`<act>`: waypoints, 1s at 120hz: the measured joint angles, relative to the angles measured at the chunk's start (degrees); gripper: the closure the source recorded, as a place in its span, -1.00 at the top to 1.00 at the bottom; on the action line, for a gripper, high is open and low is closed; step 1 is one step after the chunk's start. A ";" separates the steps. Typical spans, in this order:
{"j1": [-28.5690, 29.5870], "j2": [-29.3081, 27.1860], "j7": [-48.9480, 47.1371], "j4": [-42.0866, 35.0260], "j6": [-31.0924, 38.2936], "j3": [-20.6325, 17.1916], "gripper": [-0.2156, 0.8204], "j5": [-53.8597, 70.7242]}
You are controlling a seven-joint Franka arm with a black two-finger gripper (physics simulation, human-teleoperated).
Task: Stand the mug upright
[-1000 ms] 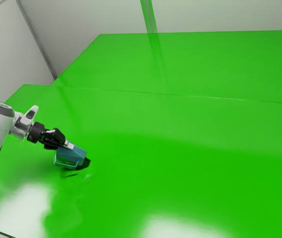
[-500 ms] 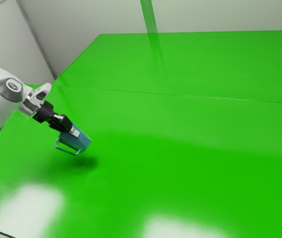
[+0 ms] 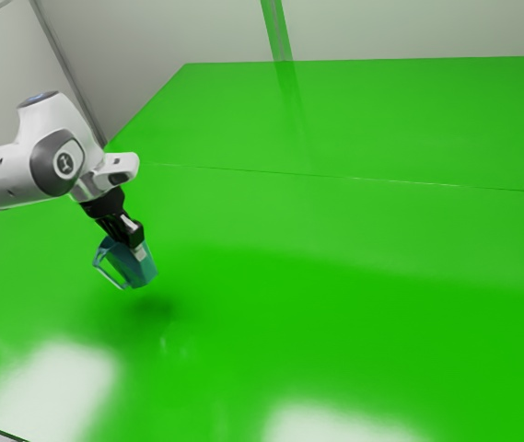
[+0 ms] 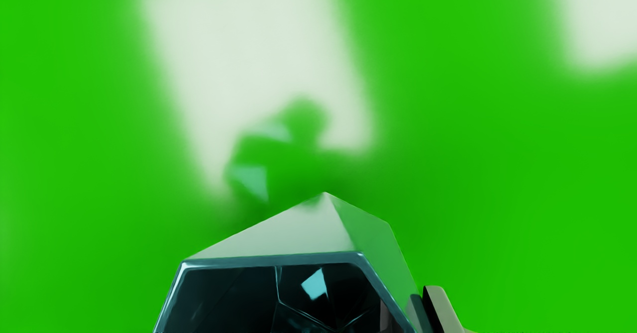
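Mug (image 3: 135, 268) in the air above the green desk (image 3: 354, 295), tilted, mouth up toward the arm, handle (image 3: 106, 267) on the exterior view's left. End effector (image 3: 139, 249) clamped on mug; wrist view puts one finger (image 4: 440, 308) against its outer wall. Dark shadow (image 3: 156, 309) on desk below, apart from mug.

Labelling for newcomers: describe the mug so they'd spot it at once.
Over the green table, a white arm enters from the exterior view's left. Its black hand holds the mug tilted midair; blue facets and a loop handle set it apart from arm and hand.
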 joint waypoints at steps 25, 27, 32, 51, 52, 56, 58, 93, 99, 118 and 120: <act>-3.72 -1.80 -7.54 -2.32 1.58 -0.14 -0.92 6.21; -3.88 -1.84 -8.13 -2.47 1.77 -0.14 -0.92 6.62; -4.16 -1.91 -9.57 -3.05 2.44 -0.14 -0.92 7.54; -5.29 -1.87 -14.60 -4.61 5.18 -0.28 -0.92 9.43; -5.36 -1.87 -14.84 -4.67 5.30 -0.28 -0.92 9.48; -5.64 -1.84 -15.81 -4.88 5.78 -0.31 -0.92 9.65; -5.78 -1.83 -16.31 -4.98 5.99 -0.35 -0.92 9.77; -6.90 -1.15 -24.40 -7.26 9.30 -0.99 -0.92 12.09; -7.09 -0.76 -25.57 -7.42 9.85 -1.06 -0.92 12.20; -7.50 1.02 -28.87 -7.49 11.63 -1.12 -0.92 12.92; -7.61 1.16 -29.21 -7.50 11.81 -1.12 -0.92 13.09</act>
